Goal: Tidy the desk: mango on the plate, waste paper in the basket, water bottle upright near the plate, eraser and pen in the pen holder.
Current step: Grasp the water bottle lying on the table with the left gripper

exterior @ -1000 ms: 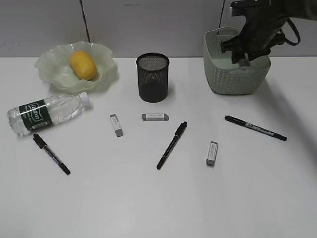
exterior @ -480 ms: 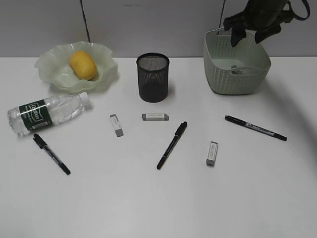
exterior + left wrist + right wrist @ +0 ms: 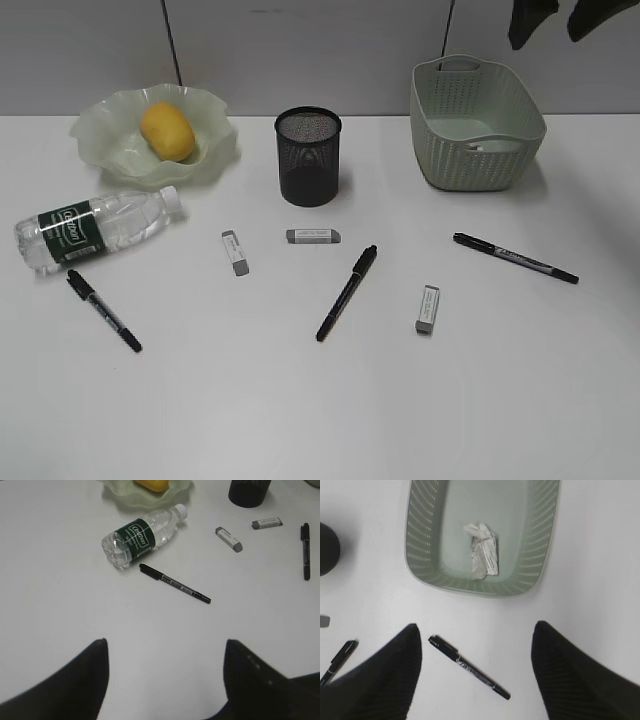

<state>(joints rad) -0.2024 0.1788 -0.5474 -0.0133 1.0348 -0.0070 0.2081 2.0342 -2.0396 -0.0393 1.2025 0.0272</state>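
Mango [image 3: 167,131]: on plate [image 3: 100,135], far left. Waste paper [image 3: 482,549]: in basket [image 3: 422,540], far right. Water bottle [image 3: 92,227]: lying flat. Right pincer [image 3: 476,677] spread, empty; left pincer [image 3: 166,672] apparently likewise.

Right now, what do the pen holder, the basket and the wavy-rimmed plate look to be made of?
Pen holder: black wire mesh, probably metal; light shows through its fine grid. Basket: matte grey-green moulded plastic, going by the woven-look sides and handle cutout. Plate: pale green and translucent with a soft sheen on its ruffled rim; glass or plastic, the look leaves it open.
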